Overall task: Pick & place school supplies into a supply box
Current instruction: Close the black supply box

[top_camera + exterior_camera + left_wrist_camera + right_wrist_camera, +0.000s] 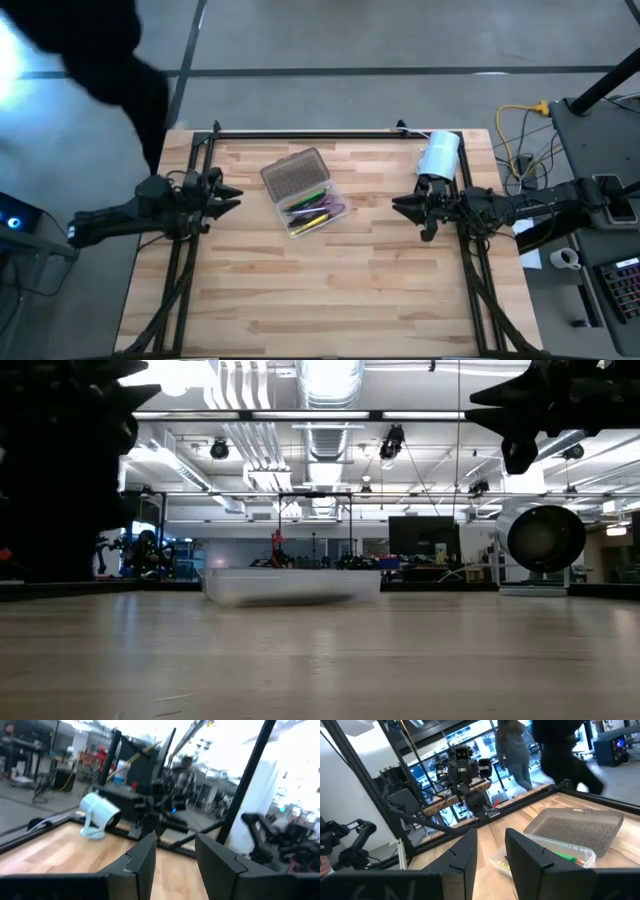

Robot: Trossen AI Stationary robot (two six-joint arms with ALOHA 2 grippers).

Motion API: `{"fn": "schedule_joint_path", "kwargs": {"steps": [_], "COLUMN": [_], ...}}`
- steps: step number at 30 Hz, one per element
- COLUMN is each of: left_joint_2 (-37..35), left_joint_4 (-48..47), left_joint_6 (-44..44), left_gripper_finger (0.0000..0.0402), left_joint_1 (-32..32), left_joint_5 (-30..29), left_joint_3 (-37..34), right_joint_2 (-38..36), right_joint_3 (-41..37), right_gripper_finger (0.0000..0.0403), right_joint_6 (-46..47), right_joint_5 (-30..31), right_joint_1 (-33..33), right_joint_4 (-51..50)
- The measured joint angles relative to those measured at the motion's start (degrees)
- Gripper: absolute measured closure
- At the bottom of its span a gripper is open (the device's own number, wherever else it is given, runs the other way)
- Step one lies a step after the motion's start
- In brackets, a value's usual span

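The supply box [303, 192] lies open at the table's middle, its dark textured half [293, 173] toward the far edge. Its clear tray [316, 213] holds the school supplies [313, 210]: green and yellow pens lying flat. In the right wrist view the box [570, 832] shows with a green pen [567, 855] inside. My left gripper [228, 197] [175, 840] hovers open, left of the box. My right gripper [400, 208] [491, 834] hovers open, right of it. Both are above the table and touch nothing. Scissors with purple handles lie in the tray.
A white cylindrical lamp stands near the far right corner, behind my right gripper. A black rail [300, 133] runs along the far edge. People [515, 750] stand beyond the table, one dark figure [110, 50] at its far left. Bare wood [320, 290] lies nearer.
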Motion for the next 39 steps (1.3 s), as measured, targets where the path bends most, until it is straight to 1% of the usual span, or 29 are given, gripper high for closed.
{"fn": "schedule_joint_path", "kwargs": {"steps": [3, 6, 8, 10, 11, 13, 17, 19, 21, 22, 23, 24, 26, 28, 30, 32, 33, 34, 36, 37, 39], "left_joint_2": [-4.14, -7.02, -7.3, -5.75, -4.32, -0.09, 12.0, 18.59, 24.48, 27.18, 29.6, 31.84, 36.24, 40.37, 43.15, 45.4, 46.53, 47.65, 49.55, 50.17, 51.97], "left_joint_4": [-1.65, -1.18, -0.53, -0.76, -0.55, 0.51, 4.96, 8.19, 8.05, 6.2, 1.87, -4.47, -17.61, -27.87, -33.31, -38.49, -40.58, -40.82, -41.49, -42.09, -39.97], "left_joint_6": [-0.92, -2.46, -4.48, -6.63, -7.7, -9.86, -17.85, -22.28, -26.2, -26.51, -26.67, -26.38, -22.58, -21.19, -20.91, -20.1, -18.87, -17.47, -14.75, -13.09, -10.82], "left_gripper_finger": [0.0279, 0.0279, 0.0279, 0.0279, 0.0279, 0.0279, 0.0279, 0.0279, 0.0279, 0.0279, 0.0279, 0.0279, 0.0279, 0.0279, 0.0279, 0.0279, 0.0279, 0.0279, 0.0279, 0.0279, 0.0279], "left_joint_1": [0.0, 0.0, 0.0, 0.01, 0.01, 0.02, 0.0, 0.01, 0.0, 0.06, 0.17, 0.36, 1.24, 1.9, 2.3, 3.69, 4.75, 6.13, 9.75, 11.54, 15.27], "left_joint_5": [-0.48, -1.71, -2.59, -6.0, -8.26, -10.93, -11.04, -11.02, -10.47, -10.26, -10.01, -9.91, -10.66, -12.07, -15.78, -22.0, -24.19, -24.59, -22.73, -20.33, -13.92], "left_joint_3": [-2.16, -2.6, -1.75, -0.62, 0.31, 1.85, 4.99, 7.46, 10.79, 13.07, 15.78, 18.9, 25.19, 30.41, 36.01, 39.82, 41.18, 42.31, 43.57, 43.65, 43.26], "right_joint_2": [-0.02, -0.06, -0.06, 0.41, 0.94, 2.92, 9.91, 14.25, 18.47, 20.52, 22.18, 23.59, 25.54, 27.21, 28.46, 29.34, 29.38, 29.29, 29.51, 29.55, 29.59], "right_joint_3": [-0.45, -0.56, 0.03, 1.44, 2.55, 5.31, 12.41, 16.19, 19.81, 21.8, 23.78, 25.94, 30.46, 34.8, 38.09, 40.75, 41.62, 42.18, 42.71, 42.85, 43.1], "right_gripper_finger": [0.031, 0.0309, 0.031, 0.031, 0.031, 0.031, 0.031, 0.031, 0.031, 0.031, 0.031, 0.031, 0.0311, 0.0314, 0.0319, 0.0323, 0.0324, 0.0326, 0.0327, 0.0327, 0.0327], "right_joint_6": [-0.04, -0.93, -1.29, -1.17, -1.09, -1.49, -4.47, -5.75, -5.4, -4.84, -4.04, -2.51, 1.44, 5.29, 8.0, 12.99, 15.0, 16.32, 17.4, 18.25, 19.84], "right_joint_5": [-0.03, -0.21, -0.22, 0.3, 1.48, 4.26, 7.97, 8.81, 8.98, 8.97, 8.89, 8.84, 9.4, 11.2, 12.29, 12.37, 12.42, 12.43, 12.48, 12.48, 12.32], "right_joint_1": [0.0, 0.0, 0.0, 0.0, 0.0, -0.01, -0.23, -0.26, -0.3, -0.29, -0.22, -0.09, 0.0, 0.0, -0.07, -0.11, -0.24, -0.35, -0.37, -0.39, -0.43], "right_joint_4": [0.68, 2.93, 3.26, 3.18, 3.22, 3.24, 2.92, 2.36, 1.02, -0.51, -2.67, -5.92, -16.3, -28.19, -37.93, -42.21, -43.86, -45.16, -45.64, -45.65, -45.51]}}
